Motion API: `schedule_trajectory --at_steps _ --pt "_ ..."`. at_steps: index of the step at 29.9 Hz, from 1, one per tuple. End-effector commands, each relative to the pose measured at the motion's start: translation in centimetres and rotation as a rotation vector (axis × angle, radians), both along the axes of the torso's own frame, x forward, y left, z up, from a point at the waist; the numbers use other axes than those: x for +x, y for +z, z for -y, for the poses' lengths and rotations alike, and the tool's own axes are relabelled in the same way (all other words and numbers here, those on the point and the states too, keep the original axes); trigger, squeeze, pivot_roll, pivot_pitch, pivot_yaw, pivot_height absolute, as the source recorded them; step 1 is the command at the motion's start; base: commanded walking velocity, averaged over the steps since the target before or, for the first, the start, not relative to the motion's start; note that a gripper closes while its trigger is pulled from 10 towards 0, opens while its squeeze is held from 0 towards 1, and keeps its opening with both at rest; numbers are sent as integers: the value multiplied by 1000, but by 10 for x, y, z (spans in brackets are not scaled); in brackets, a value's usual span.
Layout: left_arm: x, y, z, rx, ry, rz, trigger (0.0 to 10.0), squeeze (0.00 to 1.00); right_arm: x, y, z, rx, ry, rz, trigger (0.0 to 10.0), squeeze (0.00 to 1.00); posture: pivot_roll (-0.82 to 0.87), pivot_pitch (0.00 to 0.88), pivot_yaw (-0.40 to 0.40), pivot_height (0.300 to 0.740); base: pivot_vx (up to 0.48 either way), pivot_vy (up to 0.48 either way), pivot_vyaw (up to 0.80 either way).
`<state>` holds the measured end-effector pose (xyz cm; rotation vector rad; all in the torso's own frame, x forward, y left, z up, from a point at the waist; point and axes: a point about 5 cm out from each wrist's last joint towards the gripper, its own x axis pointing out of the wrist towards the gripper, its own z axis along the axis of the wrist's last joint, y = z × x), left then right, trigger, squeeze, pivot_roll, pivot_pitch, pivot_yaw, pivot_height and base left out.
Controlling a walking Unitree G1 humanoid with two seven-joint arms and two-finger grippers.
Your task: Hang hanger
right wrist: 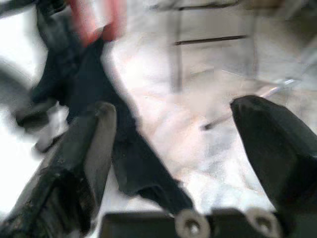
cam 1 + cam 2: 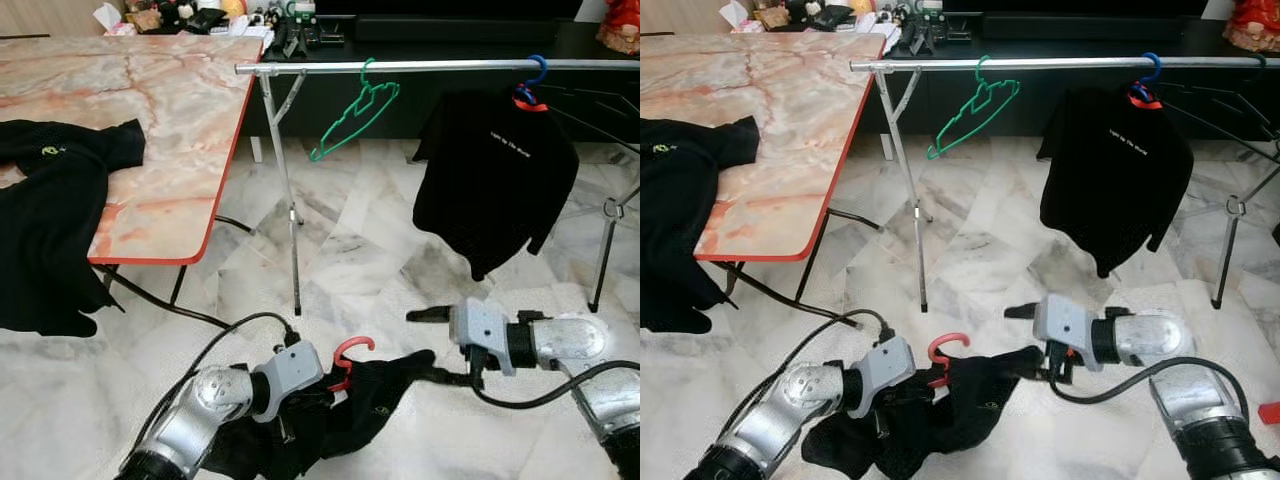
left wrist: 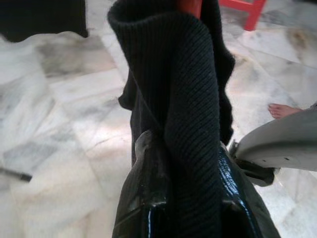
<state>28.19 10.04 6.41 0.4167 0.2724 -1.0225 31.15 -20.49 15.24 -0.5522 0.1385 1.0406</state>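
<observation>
Our left claw (image 3: 183, 198) is closed tight on a fold of ribbed black knit, a black garment (image 2: 340, 405) that droops in a soft heap below our arm, above the pale marble floor (image 2: 350, 250). The red hanger (image 2: 350, 352) sits inside that garment, its curved plastic hook poking up just beside the left claw's grey housing. Our right claw (image 2: 432, 345) is spread wide, its two long black fingers well apart, with a trailing end of the same cloth between them in the wrist view; we cannot tell whether they touch it.

Ahead stands a thin shiny metal rail (image 2: 430, 67) on slanted legs. A wiry green hanger (image 2: 355, 120) dangles from it, tilted, and farther right a black shirt (image 2: 495, 180) hangs on a blue-hooked hanger. To our left a bench (image 2: 160, 130) with a glossy pink-veined marble top and red edge carries another black garment (image 2: 50, 210) spilling over its side.
</observation>
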Motion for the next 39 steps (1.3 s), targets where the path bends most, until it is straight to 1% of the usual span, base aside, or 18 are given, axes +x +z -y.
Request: schedule_trajectory --at_steps 1,3,7,9,10,12,13,16,17,18,19,20,22,25,26,31,36,39 --pt "8 3 -10 -28 154 58 10000 0 6 -6 16 148 -245 51 10000 0 -35 200 11 740 0 0 0" --pt "11 3 -15 -39 221 70 10000 0 9 -14 21 193 -355 57 10000 0 -35 199 10 740 0 0 0" --pt "15 4 -23 -124 387 58 10000 0 5 -66 39 272 -758 -43 10000 0 -29 189 8 740 0 0 0" --pt "14 5 -25 -197 467 44 10000 0 -9 -104 48 316 -997 -184 10000 0 -26 188 7 740 0 0 0" --pt "13 5 -27 -225 502 42 10000 0 -25 -131 51 340 -1144 -293 10000 0 -22 184 5 740 0 0 0" --pt "10 4 -28 -257 547 41 10000 0 -51 -164 49 363 -1305 -434 10000 0 -17 182 3 740 0 0 0" --pt "10 4 -28 -257 547 41 10000 0 -51 -164 49 363 -1305 -434 10000 0 -17 182 3 740 0 0 0" --pt "9 2 -29 -285 646 39 10000 0 -82 -195 37 366 -1403 -573 10000 0 -24 172 1 740 0 0 0" --pt "8 0 -31 -286 695 45 10000 0 -94 -205 32 306 -1421 -605 10000 0 -10 163 2 740 0 0 0" --pt "8 0 -31 -286 695 45 10000 0 -94 -205 32 306 -1421 -605 10000 0 -10 163 2 740 0 0 0" --pt "6 -3 -34 -289 741 46 10000 0 -109 -217 28 247 -1485 -642 10000 0 -9 157 4 740 0 0 0" --pt "4 -5 -35 -291 748 43 10000 0 -114 -220 27 242 -1528 -654 10000 0 -13 154 5 740 0 0 0" --pt "1 -6 -38 -300 766 41 10000 0 -117 -221 28 270 -1592 -654 10000 0 -13 148 7 740 0 0 0" --pt "-2 -6 -42 -302 797 49 10000 0 -115 -221 25 278 -1561 -652 10000 0 -13 138 9 740 0 0 0" --pt "-3 -6 -44 -303 821 53 10000 0 -118 -224 20 242 -1525 -665 10000 0 -21 128 12 740 0 0 0" --pt "-4 -6 -42 -305 821 55 10000 0 -126 -228 20 254 -1557 -683 10000 0 -15 115 15 740 0 -376 0" --pt "-3 -4 -40 -308 814 63 10000 0 -122 -228 16 238 -1565 -694 10000 0 -14 107 17 740 0 -431 0" --pt "-4 -6 -44 -304 827 62 10000 0 -123 -229 15 222 -1556 -700 10000 0 -9 84 14 740 0 -431 0"
